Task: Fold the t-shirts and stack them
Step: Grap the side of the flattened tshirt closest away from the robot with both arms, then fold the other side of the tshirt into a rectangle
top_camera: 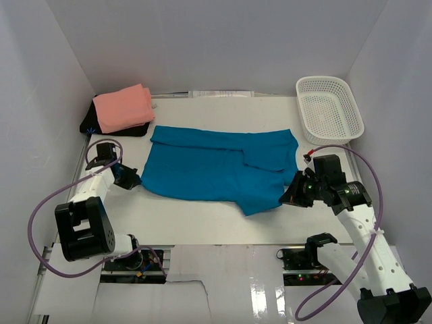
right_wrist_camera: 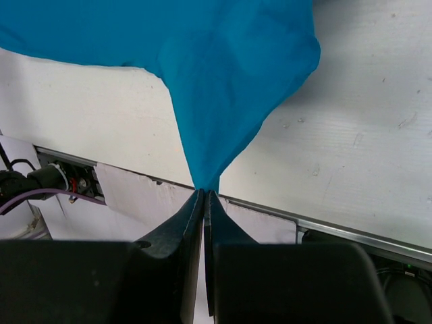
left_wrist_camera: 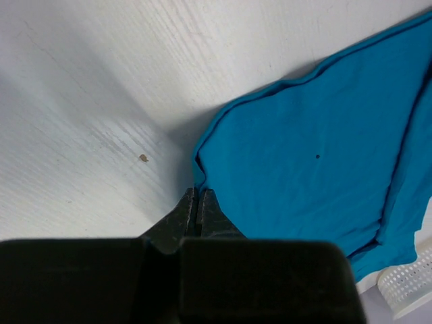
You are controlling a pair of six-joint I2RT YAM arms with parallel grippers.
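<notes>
A teal-blue t-shirt (top_camera: 216,169) lies spread across the middle of the table, partly folded over on its right side. My left gripper (top_camera: 132,181) is shut on its near-left corner; in the left wrist view the closed tips (left_wrist_camera: 198,194) pinch the hem of the teal shirt (left_wrist_camera: 317,155). My right gripper (top_camera: 287,198) is shut on the near-right corner. In the right wrist view the teal cloth (right_wrist_camera: 229,74) is drawn up into a taut point between the closed tips (right_wrist_camera: 204,194). A salmon-pink t-shirt (top_camera: 123,108) sits folded at the back left.
A white mesh basket (top_camera: 329,108) stands at the back right, its corner also in the left wrist view (left_wrist_camera: 408,283). The pink shirt rests on a black object (top_camera: 91,123). White walls enclose the table on three sides. The table's near edge (right_wrist_camera: 324,226) runs just below the right gripper.
</notes>
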